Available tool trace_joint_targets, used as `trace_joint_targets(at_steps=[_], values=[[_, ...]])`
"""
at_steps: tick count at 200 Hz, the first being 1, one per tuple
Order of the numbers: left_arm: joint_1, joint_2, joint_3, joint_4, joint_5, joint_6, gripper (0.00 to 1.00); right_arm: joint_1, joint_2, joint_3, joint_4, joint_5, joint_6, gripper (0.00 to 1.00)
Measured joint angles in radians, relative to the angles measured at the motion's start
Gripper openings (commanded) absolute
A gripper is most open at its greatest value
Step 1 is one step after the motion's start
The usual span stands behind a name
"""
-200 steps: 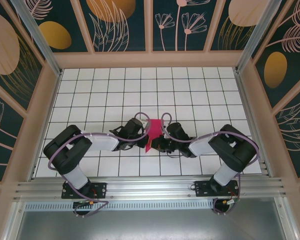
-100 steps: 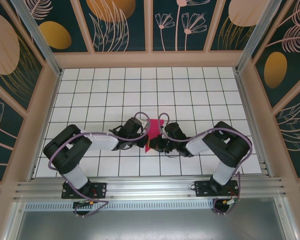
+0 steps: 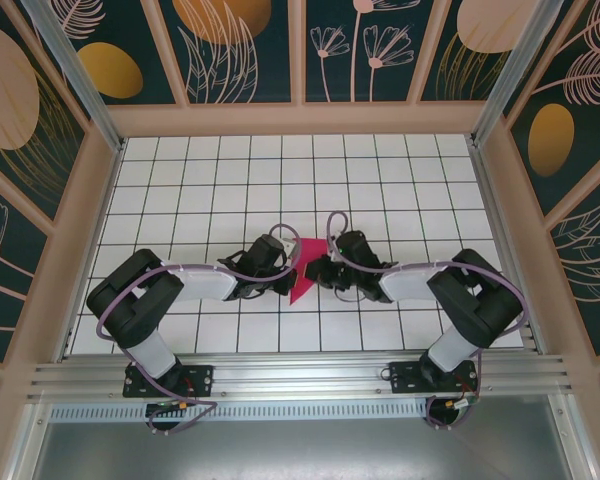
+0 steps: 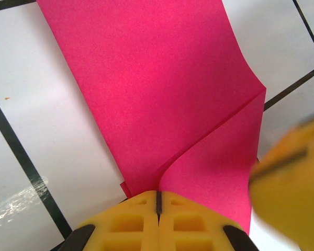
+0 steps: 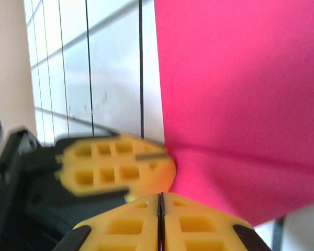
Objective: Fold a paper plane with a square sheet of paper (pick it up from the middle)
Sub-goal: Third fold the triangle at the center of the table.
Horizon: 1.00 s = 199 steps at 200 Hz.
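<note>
The square sheet of paper (image 3: 306, 266) is magenta-pink and folded into a narrow triangle that points toward the near edge, at the middle of the tiled table (image 3: 180, 200). My left gripper (image 3: 287, 272) is shut on it from the left. In the left wrist view a raised flap of the paper (image 4: 162, 78) curves into the closed seam of the left gripper (image 4: 158, 197). My right gripper (image 3: 323, 268) is slightly open at the flap's right edge. In the right wrist view the paper (image 5: 240, 78) spreads just beyond the right gripper (image 5: 159, 198), close to the left fingers (image 5: 110, 163).
Both arms reach inward from the near rail (image 3: 300, 375) and their wrists almost touch over the paper. White grid tiles stretch away to the far wall (image 3: 300, 118). Patterned panels close in the left and right sides.
My right gripper has moved away from the near edge and slightly right, farther from the left gripper. The paper has kept about the same shape, with more of it uncovered. The left arm has stayed still.
</note>
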<state>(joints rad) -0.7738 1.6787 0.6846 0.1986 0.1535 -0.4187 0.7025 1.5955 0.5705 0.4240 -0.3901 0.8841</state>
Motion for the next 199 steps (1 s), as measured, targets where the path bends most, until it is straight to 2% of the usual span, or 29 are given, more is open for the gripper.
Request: trace_joint_targets(at_steps=[28, 87, 129, 199], values=[[0.0, 0.0, 0.0, 0.0, 0.0, 0.0, 0.0, -0.051, 0.032, 0.107, -0.119, 0.027, -0.083, 0.12], [0.0, 0.003, 0.015, -0.023, 0.0, 0.001, 0.0, -0.053, 0.226, 0.331, -0.333, 0.077, -0.252, 0.12], [0.003, 0.003, 0.028, -0.047, -0.01, 0.015, 0.0, -0.054, 0.259, 0.392, -0.415, 0.087, -0.335, 0.12], [0.003, 0.01, 0.047, -0.072, -0.031, 0.034, 0.0, -0.054, 0.26, 0.397, -0.425, 0.087, -0.382, 0.13]])
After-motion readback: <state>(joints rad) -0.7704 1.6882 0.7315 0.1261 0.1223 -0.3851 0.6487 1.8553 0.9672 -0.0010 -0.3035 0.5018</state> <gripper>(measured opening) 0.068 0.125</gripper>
